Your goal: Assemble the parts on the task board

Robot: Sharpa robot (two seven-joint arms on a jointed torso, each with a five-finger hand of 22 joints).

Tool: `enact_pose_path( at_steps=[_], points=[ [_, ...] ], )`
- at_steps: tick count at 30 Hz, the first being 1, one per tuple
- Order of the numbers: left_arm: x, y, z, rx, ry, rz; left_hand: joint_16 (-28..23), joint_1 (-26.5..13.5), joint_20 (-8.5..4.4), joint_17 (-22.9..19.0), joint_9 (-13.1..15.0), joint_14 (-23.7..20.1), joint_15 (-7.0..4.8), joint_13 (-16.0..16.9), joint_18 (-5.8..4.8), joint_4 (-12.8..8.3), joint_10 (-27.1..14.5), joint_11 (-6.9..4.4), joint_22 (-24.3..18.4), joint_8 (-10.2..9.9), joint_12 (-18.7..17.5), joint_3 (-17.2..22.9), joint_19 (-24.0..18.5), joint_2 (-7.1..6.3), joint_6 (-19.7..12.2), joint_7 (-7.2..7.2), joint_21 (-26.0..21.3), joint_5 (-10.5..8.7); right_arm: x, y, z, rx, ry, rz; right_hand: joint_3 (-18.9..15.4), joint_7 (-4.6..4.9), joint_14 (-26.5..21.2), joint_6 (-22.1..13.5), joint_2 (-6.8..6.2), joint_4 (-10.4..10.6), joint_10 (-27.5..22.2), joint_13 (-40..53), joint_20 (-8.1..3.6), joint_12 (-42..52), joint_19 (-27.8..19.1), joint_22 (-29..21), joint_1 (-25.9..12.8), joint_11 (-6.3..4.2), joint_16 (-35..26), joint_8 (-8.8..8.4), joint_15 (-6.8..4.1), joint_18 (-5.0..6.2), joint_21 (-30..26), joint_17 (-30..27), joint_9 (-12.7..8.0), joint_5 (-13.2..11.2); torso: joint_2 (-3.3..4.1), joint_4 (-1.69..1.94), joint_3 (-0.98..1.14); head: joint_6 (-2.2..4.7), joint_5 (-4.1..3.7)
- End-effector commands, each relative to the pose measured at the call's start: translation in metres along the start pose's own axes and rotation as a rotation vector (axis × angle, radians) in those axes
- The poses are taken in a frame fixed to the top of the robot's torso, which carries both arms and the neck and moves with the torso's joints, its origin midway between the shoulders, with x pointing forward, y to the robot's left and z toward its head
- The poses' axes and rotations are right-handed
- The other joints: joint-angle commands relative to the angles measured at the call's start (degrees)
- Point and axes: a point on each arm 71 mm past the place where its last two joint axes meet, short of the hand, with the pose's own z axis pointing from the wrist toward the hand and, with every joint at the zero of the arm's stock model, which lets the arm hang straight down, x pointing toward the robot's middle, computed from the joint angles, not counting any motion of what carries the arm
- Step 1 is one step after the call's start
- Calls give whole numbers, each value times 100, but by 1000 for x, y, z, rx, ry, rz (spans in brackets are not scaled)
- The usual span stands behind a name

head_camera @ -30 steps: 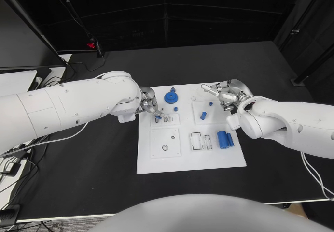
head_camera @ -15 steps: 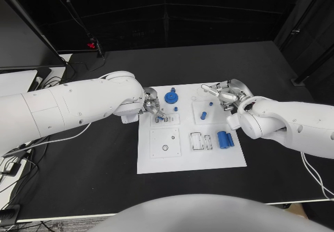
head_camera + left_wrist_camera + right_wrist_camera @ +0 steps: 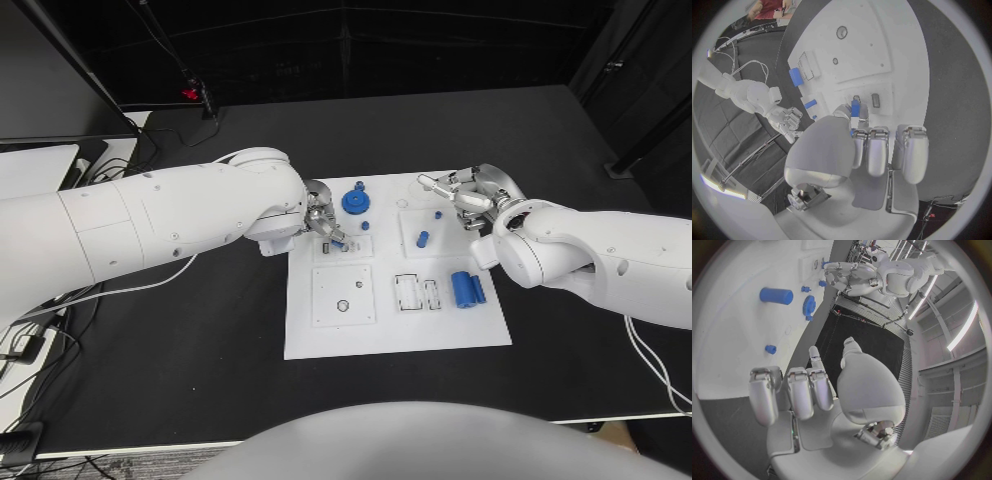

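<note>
The white task board lies mid-table. My left hand is over the board's far left part and pinches a small blue part between thumb and fingers, just above two small slots. The same part shows at the fingertips in the head view. My right hand hovers at the board's far right edge with nothing in it, fingers apart. On the board are a blue gear, a blue peg and two blue cylinders.
A small blue knob stands beyond the gear, and another small blue piece sits close to my right hand. The black table spreads around the board. A monitor edge is at the far left.
My left hand has edged slightly to the right with the blue part, nearer the slots. The right hand has stayed put.
</note>
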Motion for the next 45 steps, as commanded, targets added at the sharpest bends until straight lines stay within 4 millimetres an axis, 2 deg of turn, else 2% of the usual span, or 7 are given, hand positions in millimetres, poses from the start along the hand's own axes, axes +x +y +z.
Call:
enact_pose_path(
  at_steps=[1, 10, 31, 45],
  points=[
    [-2, 2, -1, -39, -29, 4, 5, 225, -23, 1510, 12, 601, -40, 1493, -37, -62, 605, -22, 1509, 34, -14, 102, 597, 257, 41, -75, 18, 9, 1, 2, 0, -8, 5, 2, -25, -3, 585, -40, 61, -1, 607, 1508, 25, 15, 579, 1501, -11, 32, 14, 21, 15, -35, -1, 1510, 5, 11, 1, 5, 3, 0, 14],
    [2, 1, -3, -37, -24, 9, 5, 217, -24, 1510, 27, 601, -38, 1493, -37, -58, 605, -16, 1509, 46, -14, 181, 597, 306, 45, -68, 18, 55, 2, 2, 0, -9, 6, 2, -25, -3, 585, -40, 61, -1, 607, 1508, 25, 15, 579, 1501, -11, 32, 14, 21, 15, -35, -1, 1510, 5, 11, 0, 2, 0, 0, 53],
    [5, -5, 3, -28, -25, 6, 5, 188, -24, 1510, 31, 601, -35, 1493, -37, -49, 605, -9, 1509, 44, -14, 217, 597, 325, 35, -59, 18, 79, 2, 2, 0, -11, 7, 2, -25, -3, 585, -40, 61, -1, 607, 1508, 25, 15, 579, 1501, -11, 32, 14, 21, 15, -35, -1, 1510, 5, 11, -2, 1, 0, 0, 57],
    [7, -2, 6, -47, -9, 13, 5, 164, -23, 1510, 33, 601, -31, 1493, -37, -47, 605, -3, 1509, 41, -14, 239, 597, 337, 29, -54, 18, 87, 2, 2, 0, -12, 9, 2, -32, -3, 585, -44, 62, -1, 607, 1508, 25, 15, 578, 1500, -13, 33, 14, 27, 16, -34, -3, 1510, 6, 9, 1, 2, -3, 0, 56]
  ],
)
